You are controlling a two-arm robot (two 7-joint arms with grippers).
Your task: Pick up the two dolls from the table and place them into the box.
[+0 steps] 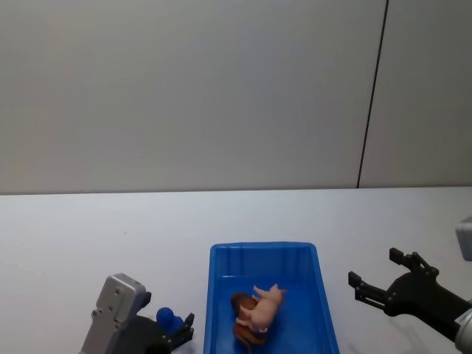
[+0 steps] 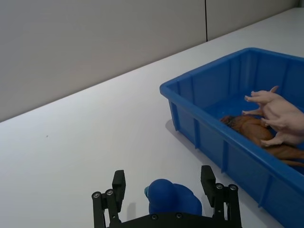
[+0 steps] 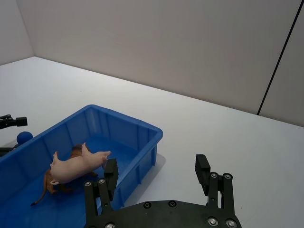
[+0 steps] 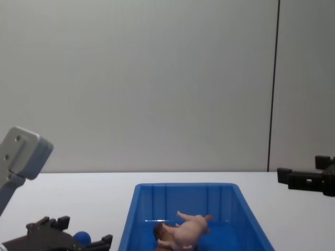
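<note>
Inside the blue box [image 1: 221,310], pink pig [image 1: 264,310] overlaps brown animal [image 1: 242,304].

Even, soft overhead light, all views sharp; the box [image 2: 199,130] casts a faint shadow on the table [image 2: 95,137].

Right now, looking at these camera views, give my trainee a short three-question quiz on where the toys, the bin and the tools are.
1. True or false: the pale pink toy pig lies on the plain white tabletop.
2. Multiple choice: what is between the open fingers of the left tool? A) a small round blue object B) the pink pig C) nothing
3. Fill in: the dark brown four-legged toy animal lies inside the bright blue ribbed plastic ____.

Key
1. False: the pig lies in the bin, partly on the brown animal.
2. A: a small round blue object shows between the fingers; whether it touches them cannot be told.
3. Bin. The right tool is open and empty, right of the bin.
</note>
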